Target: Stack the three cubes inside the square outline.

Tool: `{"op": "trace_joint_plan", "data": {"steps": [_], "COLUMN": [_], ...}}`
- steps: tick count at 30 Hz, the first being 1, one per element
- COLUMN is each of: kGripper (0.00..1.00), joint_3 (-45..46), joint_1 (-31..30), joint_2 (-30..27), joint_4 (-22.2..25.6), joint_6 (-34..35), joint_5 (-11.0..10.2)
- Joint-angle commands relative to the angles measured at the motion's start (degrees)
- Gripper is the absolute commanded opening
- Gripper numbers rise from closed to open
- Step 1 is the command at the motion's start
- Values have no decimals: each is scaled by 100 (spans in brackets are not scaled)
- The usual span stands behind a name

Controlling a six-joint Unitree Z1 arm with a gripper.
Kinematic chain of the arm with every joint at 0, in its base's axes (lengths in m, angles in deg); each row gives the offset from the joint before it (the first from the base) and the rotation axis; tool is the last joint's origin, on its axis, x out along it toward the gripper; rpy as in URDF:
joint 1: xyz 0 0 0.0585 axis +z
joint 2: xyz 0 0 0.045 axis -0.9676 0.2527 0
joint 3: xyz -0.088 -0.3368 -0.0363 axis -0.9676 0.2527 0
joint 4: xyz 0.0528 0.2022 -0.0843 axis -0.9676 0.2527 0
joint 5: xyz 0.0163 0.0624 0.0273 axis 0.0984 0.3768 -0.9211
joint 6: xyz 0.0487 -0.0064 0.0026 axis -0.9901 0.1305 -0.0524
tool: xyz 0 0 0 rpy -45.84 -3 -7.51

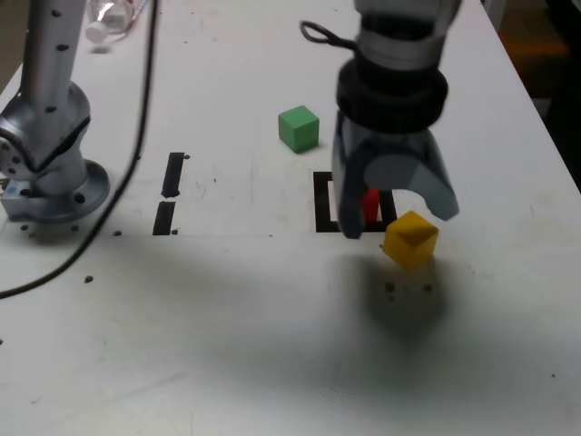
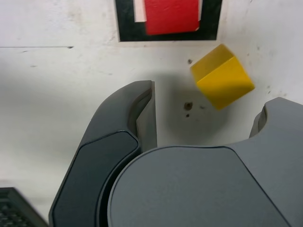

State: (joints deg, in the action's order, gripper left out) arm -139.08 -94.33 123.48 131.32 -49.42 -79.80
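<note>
- The tool (image 1: 399, 222) is seen pointing down over the white tabletop (image 1: 227, 327), its two grey jaws spread apart with nothing held between them.
- The yellow cube (image 1: 410, 240) lies just below the jaws, turned at an angle; neither jaw tip touches it.
- The red cube (image 1: 370, 205) sits inside the square outline (image 1: 321, 202), mostly hidden behind the tool in the exterior view.
- The green cube (image 1: 299, 128) rests apart, beyond the outline, toward the exterior view's left.
- Two short black strips (image 1: 169, 193) and the arm's base (image 1: 50, 145) are seen further to the exterior view's left.
- In the wrist view the red cube (image 2: 171, 15) is shown plainly within the black frame (image 2: 128, 23), the yellow cube (image 2: 222, 76) on bare tabletop just beside the frame.
</note>
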Motion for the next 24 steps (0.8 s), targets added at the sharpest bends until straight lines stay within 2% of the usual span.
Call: {"op": "trace_joint_plan", "data": {"steps": [1, 11, 17, 24], "kGripper": [87, 96, 98, 98], "joint_3": [-57, -185, -190, -146], "joint_1": [50, 139, 224, 330], "joint_2": [86, 553, 763, 875], "joint_4": [-20, -523, -627, -637], "joint_6": [-15, -116, -204, -256], "joint_5": [39, 236, 358, 391]}}
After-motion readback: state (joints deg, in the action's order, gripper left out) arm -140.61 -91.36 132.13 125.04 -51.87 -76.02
